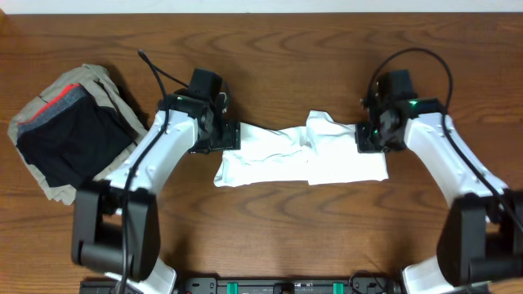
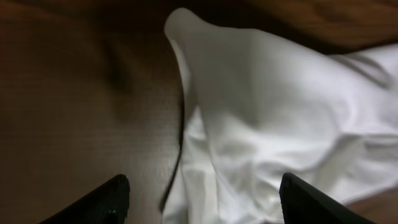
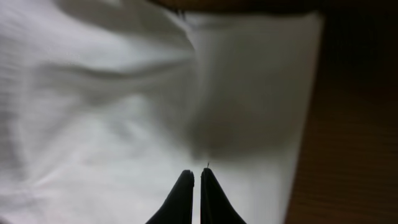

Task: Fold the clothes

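T-shirt (image 1: 286,159) lies crumpled on table (image 1: 270,237); folded garments (image 1: 69,135) well apart.

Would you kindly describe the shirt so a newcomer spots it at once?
On the wooden table, look between the left arm and the right arm. The shirt lies there as a wrinkled wide strip. It is the only white cloth; the pile beyond the left arm is dark and khaki.
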{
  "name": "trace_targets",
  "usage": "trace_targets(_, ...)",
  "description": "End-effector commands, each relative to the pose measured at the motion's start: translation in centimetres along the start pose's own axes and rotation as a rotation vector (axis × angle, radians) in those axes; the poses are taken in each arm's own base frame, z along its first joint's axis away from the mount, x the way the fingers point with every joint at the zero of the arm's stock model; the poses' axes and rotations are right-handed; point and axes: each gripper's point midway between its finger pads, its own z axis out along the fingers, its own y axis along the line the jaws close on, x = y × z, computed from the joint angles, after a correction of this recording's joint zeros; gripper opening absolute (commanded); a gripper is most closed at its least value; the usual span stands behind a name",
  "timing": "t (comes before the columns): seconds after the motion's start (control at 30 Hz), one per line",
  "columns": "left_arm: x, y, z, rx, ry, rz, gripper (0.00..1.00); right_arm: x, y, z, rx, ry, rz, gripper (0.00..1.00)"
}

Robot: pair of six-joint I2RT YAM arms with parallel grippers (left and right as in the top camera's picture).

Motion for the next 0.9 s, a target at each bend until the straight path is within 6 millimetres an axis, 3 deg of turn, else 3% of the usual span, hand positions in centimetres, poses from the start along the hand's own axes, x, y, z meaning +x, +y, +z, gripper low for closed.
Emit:
trace_targets(0.0,1.2,-0.4,2.3,0.055,0.079,0.014,0.77,0.8,-0.5,1.6,0.014,0.046,-0.001,0.04)
trace_targets(0.3,3.2,-1.5,6.1,0.156,0.221,-0.018,0.74,0.6,-0.5,1.9,0.014,0.042,-0.002,0.04)
trace_targets(0.43,3.8,-3.4,5.9,0.269,0.257,-0.029,0.40,0.6,-0.5,1.9,0.014,0.042,-0.002,0.04)
trace_targets(0.47,3.8,-3.8,5.7,0.292,0.261,-0.028,0.21,0.6,-0.5,1.9,0.013,0.042,-0.002,0.04)
trace_targets(0.5,3.9,-4.0,5.6,0.305,0.267,-0.030,0.10,0.6,-0.4,1.9,0.011,0.042,-0.002,0.04)
trace_targets(0.6,4.5,-3.9,5.1,0.307,0.284,-0.005,0.06,0.6,-0.4,1.9,0.011,0.042,-0.002,0.03)
trace_targets(0.67,4.8,-2.6,4.5,0.249,0.291,-0.010,0.06,0.5,-0.4,1.9,0.011,0.038,-0.002,0.02)
trace_targets(0.87,4.2,4.9,0.9,-0.060,0.218,-0.064,0.06,-0.6,-0.9,0.9,0.010,-0.003,0.012,0.02)
